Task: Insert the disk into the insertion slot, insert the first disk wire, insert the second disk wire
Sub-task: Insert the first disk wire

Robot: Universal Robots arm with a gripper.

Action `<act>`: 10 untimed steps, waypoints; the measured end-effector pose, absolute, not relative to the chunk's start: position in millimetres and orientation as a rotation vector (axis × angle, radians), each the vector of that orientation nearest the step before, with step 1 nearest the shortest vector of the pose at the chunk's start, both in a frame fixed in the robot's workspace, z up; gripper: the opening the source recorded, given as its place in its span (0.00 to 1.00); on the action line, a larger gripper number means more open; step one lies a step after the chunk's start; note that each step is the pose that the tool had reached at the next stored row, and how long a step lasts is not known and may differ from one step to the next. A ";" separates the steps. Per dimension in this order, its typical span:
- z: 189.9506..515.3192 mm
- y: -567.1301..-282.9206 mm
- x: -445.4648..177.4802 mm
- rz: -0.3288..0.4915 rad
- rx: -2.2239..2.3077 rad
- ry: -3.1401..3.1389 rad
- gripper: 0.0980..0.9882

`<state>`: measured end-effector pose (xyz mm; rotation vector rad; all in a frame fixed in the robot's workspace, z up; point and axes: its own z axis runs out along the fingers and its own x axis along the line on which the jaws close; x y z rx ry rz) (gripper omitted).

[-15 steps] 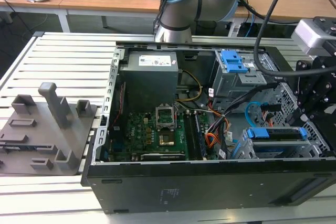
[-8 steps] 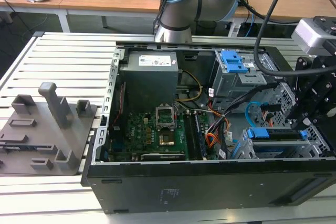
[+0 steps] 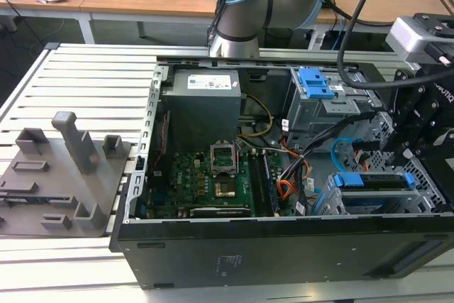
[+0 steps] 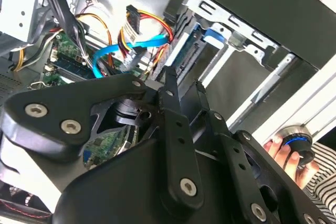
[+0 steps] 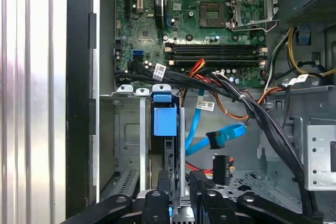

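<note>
The disk (image 3: 374, 180), grey metal in a bright blue caddy, sits on edge in the insertion slot (image 3: 333, 204), the silver perforated cage in the case's corner at the exterior view's right. My gripper (image 3: 413, 163) hangs over the disk's end nearest that view's right. In the first wrist view the gripper (image 5: 179, 184) straddles the disk's edge, behind the blue caddy end (image 5: 164, 120). The second disk wire (image 5: 207, 140), flat and light blue, lies loose beside the cage with its plug (image 5: 229, 131) free. A black plug (image 5: 221, 167) on red and orange wires hangs near it. The second wrist view shows the gripper (image 4: 184, 86) before the blue wire (image 4: 122, 51).
The open black case (image 3: 284, 246) lies on a slatted white table (image 3: 78, 76). A motherboard (image 3: 206, 175), power supply (image 3: 206, 104) and a grey box with a blue latch (image 3: 316, 83) fill the case. Black cable bundles (image 5: 262, 114) cross beside the cage. A grey fixture (image 3: 64, 175) stands at the exterior view's left. A hand (image 4: 281, 150) holds a knob.
</note>
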<state>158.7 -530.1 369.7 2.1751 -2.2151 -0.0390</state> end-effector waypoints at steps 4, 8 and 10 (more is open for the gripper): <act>369.7 -519.7 158.7 -0.038 2.174 -2.214 0.23; 365.3 -517.9 158.7 -0.037 2.174 -2.214 0.23; 364.0 -516.1 158.7 -0.037 2.174 -2.214 0.23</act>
